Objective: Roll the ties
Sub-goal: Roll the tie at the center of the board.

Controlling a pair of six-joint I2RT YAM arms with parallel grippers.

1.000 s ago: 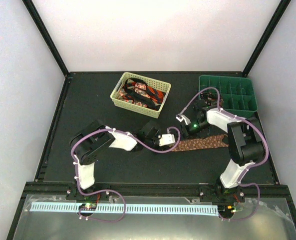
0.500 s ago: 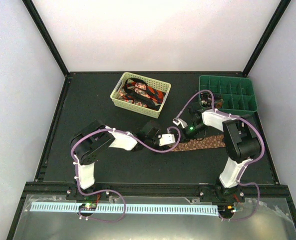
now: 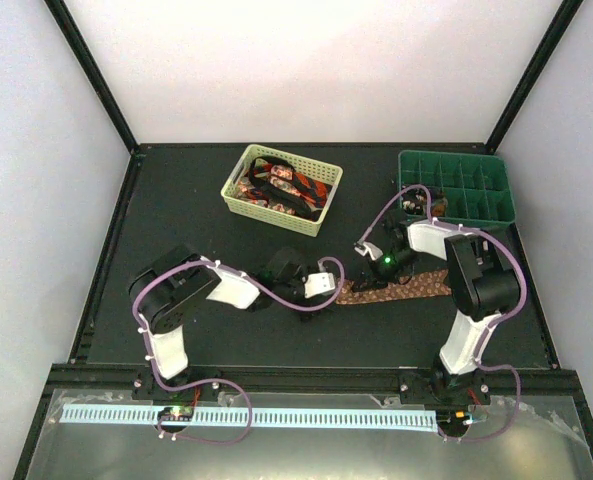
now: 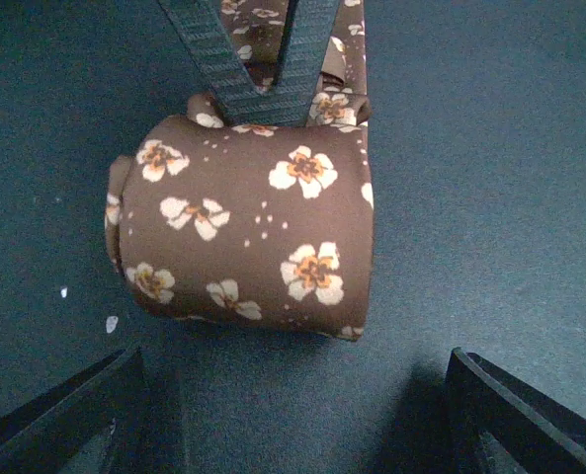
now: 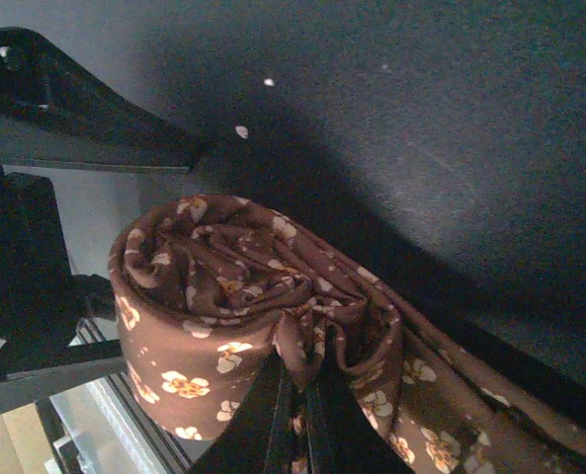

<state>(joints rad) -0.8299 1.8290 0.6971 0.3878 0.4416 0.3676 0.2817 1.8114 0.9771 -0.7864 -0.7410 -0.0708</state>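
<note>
Necktie of brown flower-print fabric (image 4: pixel 253 227) wound into fat roll; cream-and-orange blossoms and tiny pale dots on outer wrap, creased folds crowding open end. Roll rests on dark counter (image 3: pixel 176 220) near middle, between both tools; unrolled tail lies flat, trailing toward right arm. Right tool (image 5: pixel 297 395) pressed together, pinching fold of fabric at roll's edge. Left tool (image 4: pixel 294 360) spread wide, fingers either side of roll, not touching. Red-and-black patterned ties (image 3: pixel 286 188) heaped in pale yellow lattice basket (image 3: pixel 266 213) further back.
</note>
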